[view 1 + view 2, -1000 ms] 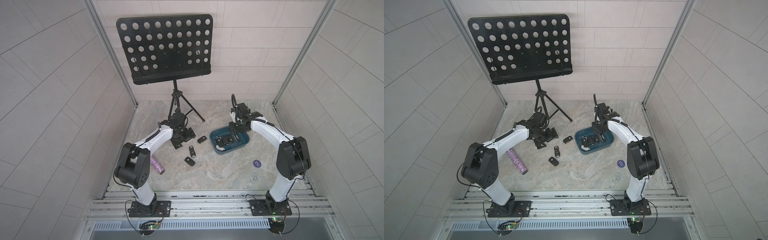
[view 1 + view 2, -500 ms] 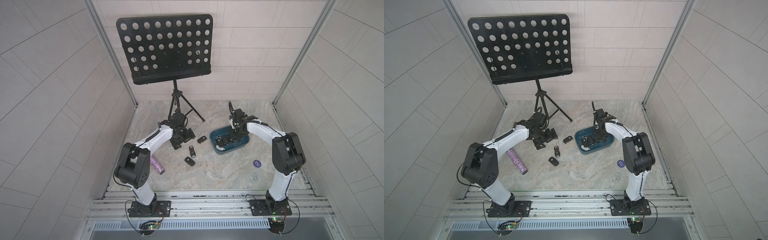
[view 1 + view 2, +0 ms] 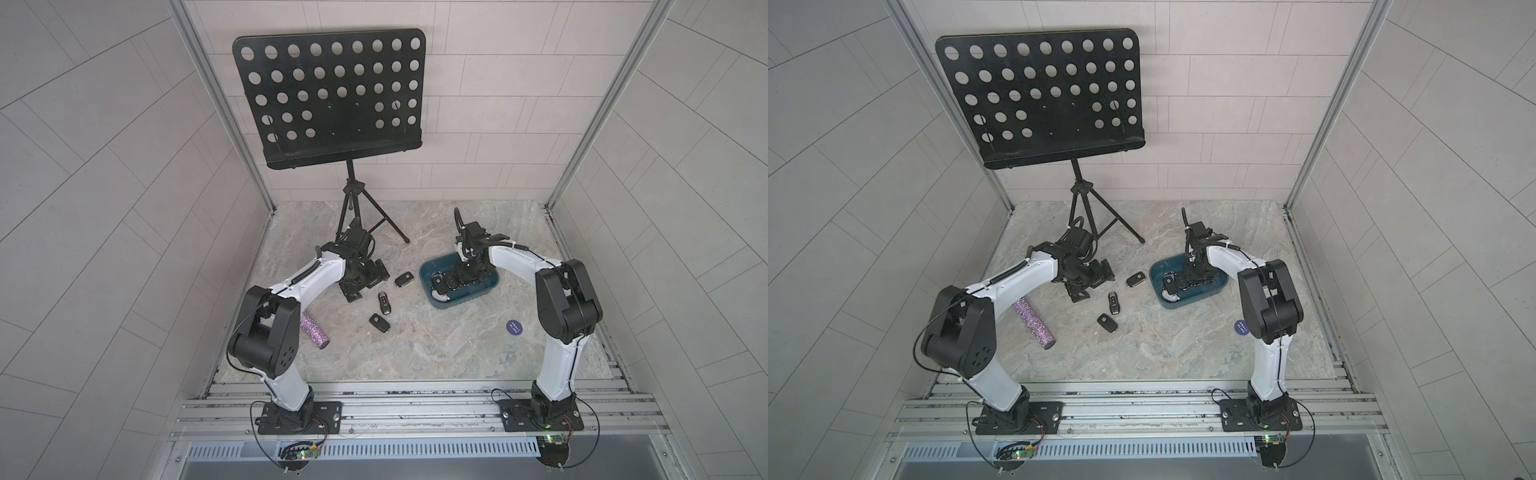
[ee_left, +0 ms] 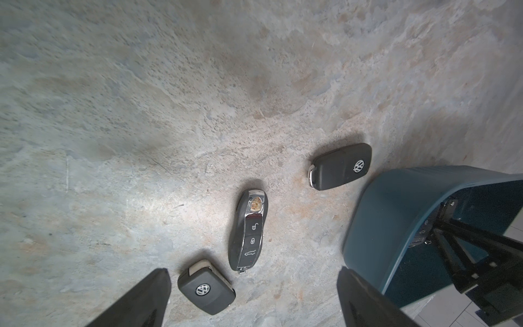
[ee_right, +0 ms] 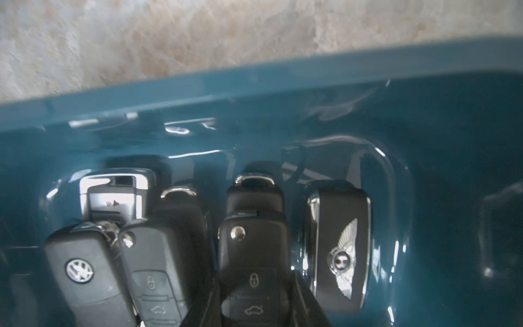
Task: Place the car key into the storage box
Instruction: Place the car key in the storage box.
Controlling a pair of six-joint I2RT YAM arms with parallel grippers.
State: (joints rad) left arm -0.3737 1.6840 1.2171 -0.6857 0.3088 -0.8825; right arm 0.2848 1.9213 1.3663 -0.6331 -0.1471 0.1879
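Since a second ago the right arm's elbow has swung inward; the left arm has kept still. The right gripper pinches a black car key low inside the storage box, among other fobs. The key's lower end is cut off by the frame, and in both top views the wrist covers it. The left gripper gapes wide over loose fobs on the marbled table. A music stand and tiled walls stand behind.
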